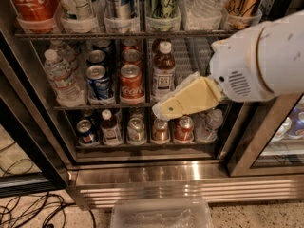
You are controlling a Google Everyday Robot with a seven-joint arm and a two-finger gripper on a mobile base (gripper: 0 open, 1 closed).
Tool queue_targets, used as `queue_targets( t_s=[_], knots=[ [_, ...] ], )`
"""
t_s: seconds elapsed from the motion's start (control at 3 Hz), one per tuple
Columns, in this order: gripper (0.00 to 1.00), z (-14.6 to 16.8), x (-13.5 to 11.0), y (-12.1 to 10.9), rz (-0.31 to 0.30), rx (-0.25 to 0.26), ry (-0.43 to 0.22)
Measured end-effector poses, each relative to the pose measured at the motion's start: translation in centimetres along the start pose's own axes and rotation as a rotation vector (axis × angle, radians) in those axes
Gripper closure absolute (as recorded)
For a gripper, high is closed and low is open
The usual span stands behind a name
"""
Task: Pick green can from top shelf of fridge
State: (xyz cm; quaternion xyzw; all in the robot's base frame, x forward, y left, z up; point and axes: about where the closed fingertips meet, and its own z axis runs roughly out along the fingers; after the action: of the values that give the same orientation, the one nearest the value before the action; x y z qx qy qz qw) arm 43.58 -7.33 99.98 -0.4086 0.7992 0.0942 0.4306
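Camera view: the claw (pixel 167 109) was held before the middle rack, its spread not discernible. The green can (pixel 164 3) was stood on the top shelf (pixel 95 34), above it, ungrasped. The approach was judged the step in hand; raising and reaching farther in were called for.

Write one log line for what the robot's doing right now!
hand: in front of middle shelf, below top shelf | green can: on top shelf, not yet grasped

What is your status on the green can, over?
Gripper low, before the middle rack, well below target. Green can upright on top shelf, ungrasped. Clear cup around its base; clear bottle beside it.
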Motion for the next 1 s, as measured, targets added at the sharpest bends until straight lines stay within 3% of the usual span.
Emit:
queue_targets(
  t_s=[0.67,1.0],
  knots=[
    [0.0,1.3,-4.2,1.1,-0.033,0.127,-0.257],
    [0.0,2.3,-5.8,-0.4,0.006,0.199,-0.337]
  ],
)
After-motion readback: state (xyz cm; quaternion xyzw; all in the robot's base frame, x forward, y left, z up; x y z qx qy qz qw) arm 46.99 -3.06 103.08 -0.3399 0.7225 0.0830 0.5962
